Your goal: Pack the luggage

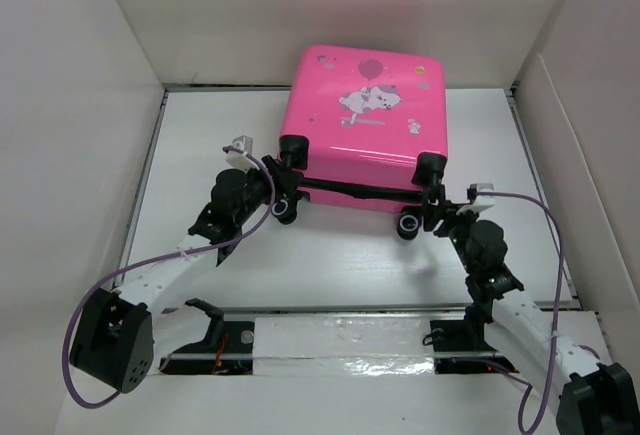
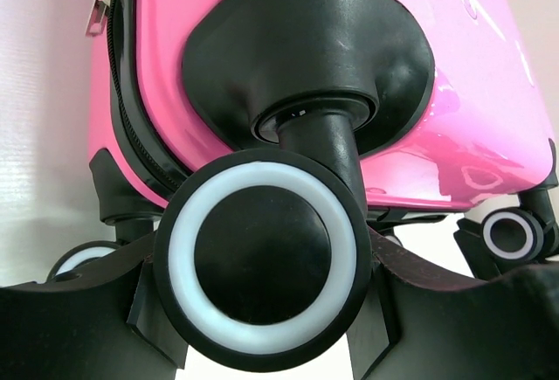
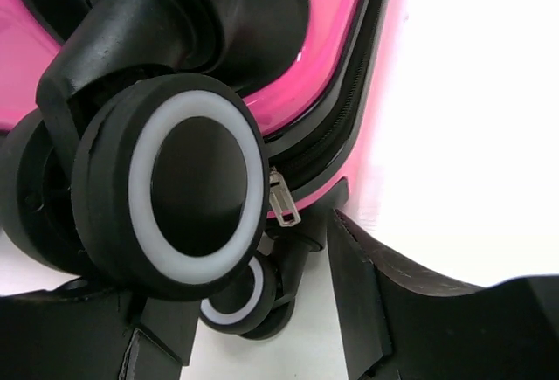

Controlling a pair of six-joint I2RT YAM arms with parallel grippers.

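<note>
The bright-pink luggage (image 1: 365, 115) lies flat and zipped shut at the back middle of the white table, cartoon print up, wheels toward me. It also shows in the left wrist view (image 2: 489, 118) and in the right wrist view (image 3: 341, 13). My left gripper (image 1: 278, 195) is at its near-left corner, and its fingers press both sides of a black, white-ringed wheel (image 2: 262, 179). My right gripper (image 1: 432, 210) is at the near-right corner, open. A wheel (image 3: 188, 196) sits against its left finger, and a gap is left to the right finger (image 3: 367, 293).
White walls (image 1: 80, 155) box in the table on the left, back and right. A shiny taped strip (image 1: 340, 340) runs along the near edge between the arm bases. Silver zipper pulls hang at the suitcase seam (image 3: 284, 198) (image 2: 100, 9).
</note>
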